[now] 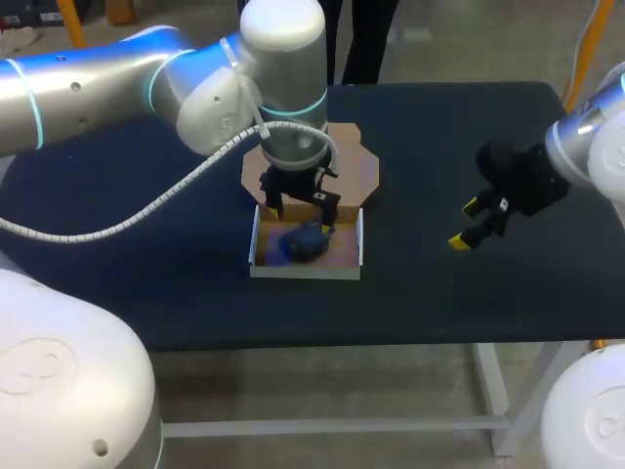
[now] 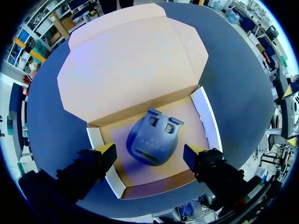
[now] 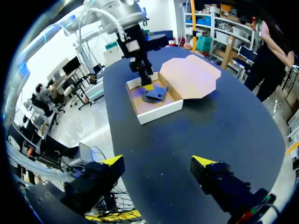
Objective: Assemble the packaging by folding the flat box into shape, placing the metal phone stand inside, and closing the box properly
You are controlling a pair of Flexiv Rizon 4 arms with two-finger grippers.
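Cardboard box (image 1: 305,272) sits open near the middle of the dark tabletop (image 1: 439,293), with the dark blue phone stand (image 2: 152,140) lying on its floor. My left hand (image 2: 149,150) hangs just above the stand, fingers spread and gripping nothing, and beyond it the lid (image 2: 131,65) lies flat on the tabletop. Well off to the side, my right hand (image 3: 156,163) is released too, holding nothing.

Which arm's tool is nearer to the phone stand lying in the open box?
Left. The left tool hangs directly over the phone stand, open and not touching it; the right tool is well off to the box's side, over the table.
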